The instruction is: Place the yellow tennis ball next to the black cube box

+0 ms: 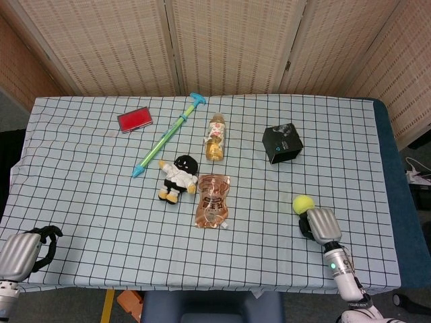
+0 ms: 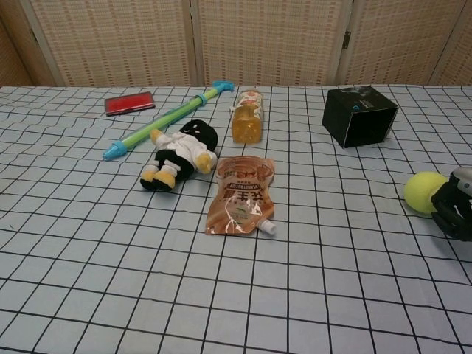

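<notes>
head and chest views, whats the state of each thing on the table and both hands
ball: on the cloth, right hand against it, not lifted
box: resting on the table, apart from the ball
bottle: lying on its side
pouch: lying flat
doll: lying down
water gun: lying flat
red case: flat, closed
right hand: at the ball, grasp unclear
left hand: held above the table edge, holding nothing

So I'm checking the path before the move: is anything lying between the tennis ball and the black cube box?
Nothing visible. Only bare checked cloth lies between the tennis ball and the black cube box. The right hand is right beside the ball.
</notes>
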Robot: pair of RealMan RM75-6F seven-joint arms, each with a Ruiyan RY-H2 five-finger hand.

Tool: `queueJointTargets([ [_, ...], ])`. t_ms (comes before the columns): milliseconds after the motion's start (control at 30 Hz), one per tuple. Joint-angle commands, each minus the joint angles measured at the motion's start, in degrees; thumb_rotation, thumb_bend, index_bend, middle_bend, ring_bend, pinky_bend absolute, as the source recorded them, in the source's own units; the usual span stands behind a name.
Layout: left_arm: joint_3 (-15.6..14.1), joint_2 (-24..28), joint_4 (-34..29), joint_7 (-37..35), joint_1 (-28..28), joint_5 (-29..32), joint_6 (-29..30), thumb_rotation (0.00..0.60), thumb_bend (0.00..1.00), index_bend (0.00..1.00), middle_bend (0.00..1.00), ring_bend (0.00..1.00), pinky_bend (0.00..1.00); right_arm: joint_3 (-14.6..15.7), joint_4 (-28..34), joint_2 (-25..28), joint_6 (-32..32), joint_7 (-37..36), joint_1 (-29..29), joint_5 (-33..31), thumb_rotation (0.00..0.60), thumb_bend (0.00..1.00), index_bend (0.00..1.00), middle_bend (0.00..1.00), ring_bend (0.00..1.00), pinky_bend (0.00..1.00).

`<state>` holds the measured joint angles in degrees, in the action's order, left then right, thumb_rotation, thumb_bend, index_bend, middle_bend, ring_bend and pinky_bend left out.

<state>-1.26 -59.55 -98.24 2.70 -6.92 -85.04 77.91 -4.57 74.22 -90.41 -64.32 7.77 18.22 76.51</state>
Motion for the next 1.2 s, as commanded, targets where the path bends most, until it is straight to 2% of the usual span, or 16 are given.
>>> queueJointTargets([
  [33, 0.0, 0.0, 0.0, 0.0, 0.0, 0.1, -0.1, 0.6, 0.58, 0.44, 0.49, 0.49, 0.59, -0.1, -0.6, -0.3, 0.3, -0.3, 0.3, 0.0, 0.6, 0.77, 0.87, 0.8, 0.72, 0.91],
  [667, 0.1, 0.1, 0.0, -0.1, 0.0, 0.2, -0.1, 0.6, 0.58, 0.44, 0.49, 0.49, 0.59, -2.3, -7.1, -2.9, 1.7, -3.2, 3.3, -0.3, 0.6, 0.78, 0.86, 0.8, 0.71, 0.91],
  [1200, 0.0, 0.1, -0.1, 0.1, 0.0, 0.2, -0.1, 0.6, 0.58, 0.44, 0.49, 0.49, 0.59, -1.9, -14.6, -4.1, 5.2, -10.6, 6.2, 1.7, 0.6, 0.78, 0.86, 0.8, 0.71, 0.91],
])
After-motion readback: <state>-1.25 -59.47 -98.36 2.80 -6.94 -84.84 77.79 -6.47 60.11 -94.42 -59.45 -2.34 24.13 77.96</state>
